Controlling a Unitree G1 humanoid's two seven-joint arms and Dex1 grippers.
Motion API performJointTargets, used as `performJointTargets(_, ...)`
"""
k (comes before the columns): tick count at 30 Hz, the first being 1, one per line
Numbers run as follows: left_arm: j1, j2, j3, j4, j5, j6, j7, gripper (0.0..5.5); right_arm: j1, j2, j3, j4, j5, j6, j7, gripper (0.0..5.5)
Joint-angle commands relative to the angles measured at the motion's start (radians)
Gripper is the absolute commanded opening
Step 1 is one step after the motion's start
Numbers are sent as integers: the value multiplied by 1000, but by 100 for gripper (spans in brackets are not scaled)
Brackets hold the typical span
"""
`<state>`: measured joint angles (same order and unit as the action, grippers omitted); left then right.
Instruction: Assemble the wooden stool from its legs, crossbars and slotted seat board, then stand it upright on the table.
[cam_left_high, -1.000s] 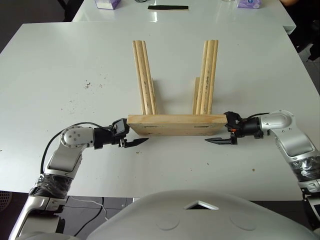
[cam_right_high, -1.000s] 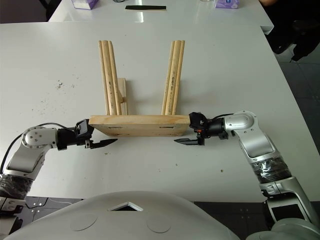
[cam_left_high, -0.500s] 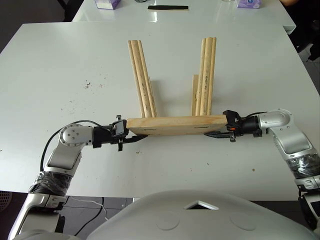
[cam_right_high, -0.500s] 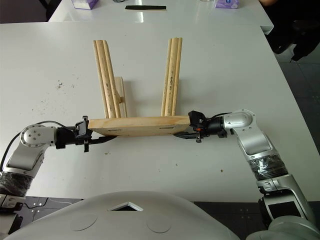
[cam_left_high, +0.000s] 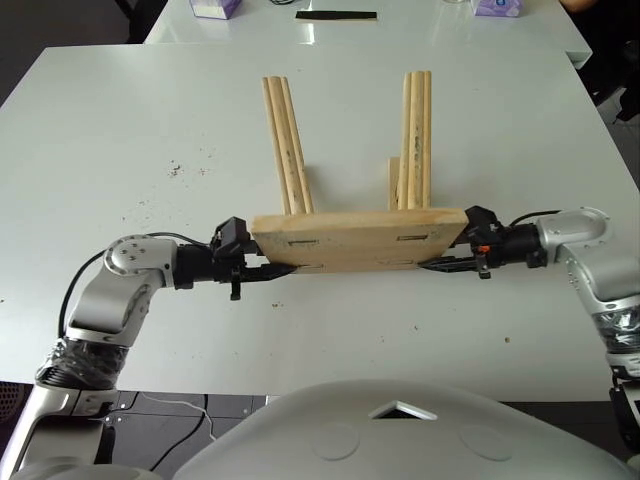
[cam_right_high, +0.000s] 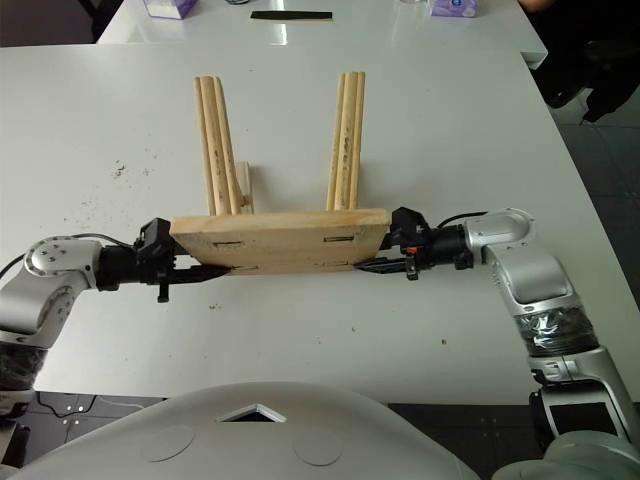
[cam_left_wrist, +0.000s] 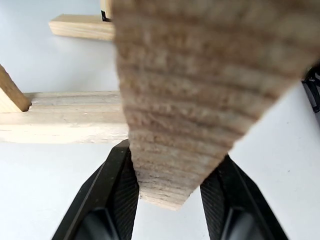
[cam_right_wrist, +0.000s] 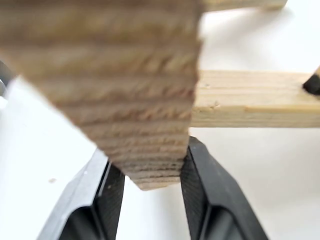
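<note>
Roughly at the middle of the white table (cam_left_high: 120, 120) lies the assembled stool (cam_left_high: 350, 190), on its side, with the seat board (cam_left_high: 358, 240) at the near end and the legs pointing away to the far side. The board is held on edge and leans, so that its broad face with four small slots shows from above. Two clusters of legs run from it toward the far edge: the left legs (cam_left_high: 285, 145) and the right legs (cam_left_high: 415, 135), well apart and nearly parallel. A short crossbar (cam_left_high: 394, 180) shows just inside the right cluster, close to the board. Whether the board's lower edge touches the table cannot be told.

At the board's left end the left gripper (cam_left_high: 268, 270) is clamped on the wood; from the left wrist its black fingers (cam_left_wrist: 117, 190) press against both sides of the board's end grain. At the right end the right gripper (cam_left_high: 440, 263) grips the same board, its fingers (cam_right_wrist: 200, 185) tight on either side of the wood. Both arms reach in low from the near corners.

Dark specks (cam_left_high: 178, 168) lie on the table left of the stool. On the next table beyond sit a black strip (cam_left_high: 336, 15) and two small boxes (cam_left_high: 214, 7).
</note>
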<state>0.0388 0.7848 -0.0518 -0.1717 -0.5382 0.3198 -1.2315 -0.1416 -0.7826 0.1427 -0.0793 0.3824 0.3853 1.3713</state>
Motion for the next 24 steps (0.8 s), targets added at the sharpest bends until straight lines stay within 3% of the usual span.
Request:
performJointTargets(1,-6,-150,236,-185,-876,287,489,155,46,32,-198,-304,613,473,-179,144)
performJointTargets(5,-27,-175,221,-254,-1148,159,722,155,-7,11,-238,-327,1043,495,-427,145)
performJointTargets(10,-126,-266,194,-341,-1375,-79,1032,155,-85,-1,-171,-407,1519,247,-770,145)
performJointTargets(17,-332,-478,252,-390,-1433,-330,1336,156,-274,374,-204,-475,1590,-26,-1180,146)
performJointTargets(24,-352,-518,237,-404,-1429,-355,1556,146,-402,534,-287,-465,1590,-145,-1552,146)
